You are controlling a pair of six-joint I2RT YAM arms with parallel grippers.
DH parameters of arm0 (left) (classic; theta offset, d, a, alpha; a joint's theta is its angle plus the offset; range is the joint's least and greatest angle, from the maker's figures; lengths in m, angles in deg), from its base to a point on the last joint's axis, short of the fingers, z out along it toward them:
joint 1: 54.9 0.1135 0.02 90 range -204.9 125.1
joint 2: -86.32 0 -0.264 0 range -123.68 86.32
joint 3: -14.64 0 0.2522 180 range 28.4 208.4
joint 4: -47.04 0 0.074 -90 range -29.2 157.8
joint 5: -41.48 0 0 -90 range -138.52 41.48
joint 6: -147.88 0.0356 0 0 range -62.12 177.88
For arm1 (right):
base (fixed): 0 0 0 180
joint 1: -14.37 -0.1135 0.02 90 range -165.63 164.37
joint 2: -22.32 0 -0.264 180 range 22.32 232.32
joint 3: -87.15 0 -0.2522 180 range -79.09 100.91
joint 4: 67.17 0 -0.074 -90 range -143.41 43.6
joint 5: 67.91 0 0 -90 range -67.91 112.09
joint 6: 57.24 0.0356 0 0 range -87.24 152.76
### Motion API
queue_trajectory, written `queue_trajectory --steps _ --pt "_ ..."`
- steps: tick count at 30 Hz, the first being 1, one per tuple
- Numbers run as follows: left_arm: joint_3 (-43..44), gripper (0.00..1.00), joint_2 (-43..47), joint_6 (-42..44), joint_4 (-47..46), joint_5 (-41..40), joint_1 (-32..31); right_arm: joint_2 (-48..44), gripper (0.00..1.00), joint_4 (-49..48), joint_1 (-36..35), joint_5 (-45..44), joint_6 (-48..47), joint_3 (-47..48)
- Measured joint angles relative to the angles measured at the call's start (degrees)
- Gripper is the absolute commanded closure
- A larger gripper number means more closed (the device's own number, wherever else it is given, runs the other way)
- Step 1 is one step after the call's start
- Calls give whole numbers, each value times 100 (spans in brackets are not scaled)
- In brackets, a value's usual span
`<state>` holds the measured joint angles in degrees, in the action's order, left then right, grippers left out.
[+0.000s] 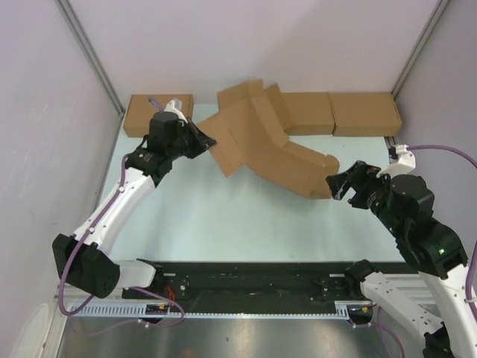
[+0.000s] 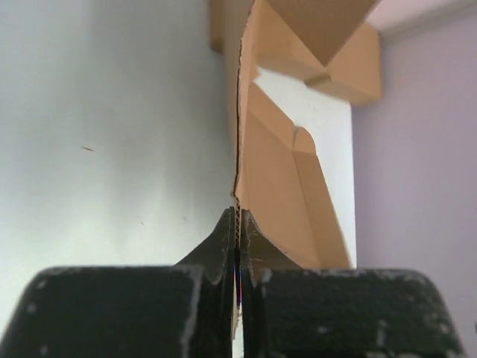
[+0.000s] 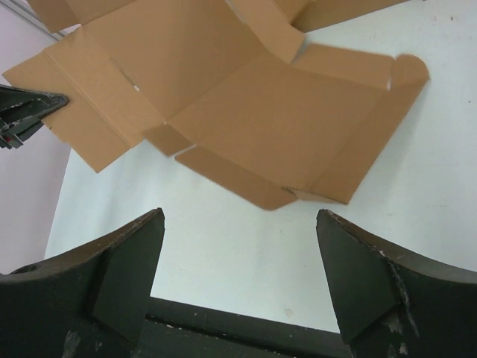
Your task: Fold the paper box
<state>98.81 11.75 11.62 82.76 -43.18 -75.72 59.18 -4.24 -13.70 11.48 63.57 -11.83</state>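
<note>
large brown die-cut corrugated-cardboard sheet with flaps, the paper box [image 1: 261, 145], unfolded across the far middle of the pale table [image 1: 223, 224], far flaps reaching in among three plain compact cardboard boxes [image 1: 309, 112] lined along the table's far edge, one at the far left, two at the far right. pinched at its left corner flap by the black two-finger left gripper [image 1: 211, 139] over the table's far left, jaws fully closed on the cardboard, board edge seen end-on between the fingertips [image 2: 223, 239] in the left wrist view. over the table's right side, black right gripper [image 1: 337, 186], jaws spread wide, nothing held, close to the sheet's rounded right-hand flap. in the right wrist view, clear gap of bare table between those open fingers [image 3: 134, 246] and the sheet's near flaps.
</note>
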Motion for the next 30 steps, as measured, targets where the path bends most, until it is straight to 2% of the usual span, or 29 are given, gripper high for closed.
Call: queue_trajectory --steps 4,9,12,18,21,26,30 --pt "203 100 42 400 127 863 -96 -35 12 85 0 -70 -76 114" --pt "1274 100 153 826 348 1659 -367 -111 12 260 0 -363 -214 564" --pt "1740 100 337 828 52 2341 -452 -160 12 326 0 -527 -269 852" --pt "1445 97 841 422 -1189 3694 -470 -249 12 424 0 -752 -345 1064" --pt "1001 90 876 260 -1777 4190 -400 -251 11 573 0 -828 -348 1064" --pt "549 89 195 116 -2323 4747 -11 -251 11 739 0 -896 -356 1062" --pt "595 87 -1080 295 -1958 4669 516 -238 12 813 0 -966 -398 1060"
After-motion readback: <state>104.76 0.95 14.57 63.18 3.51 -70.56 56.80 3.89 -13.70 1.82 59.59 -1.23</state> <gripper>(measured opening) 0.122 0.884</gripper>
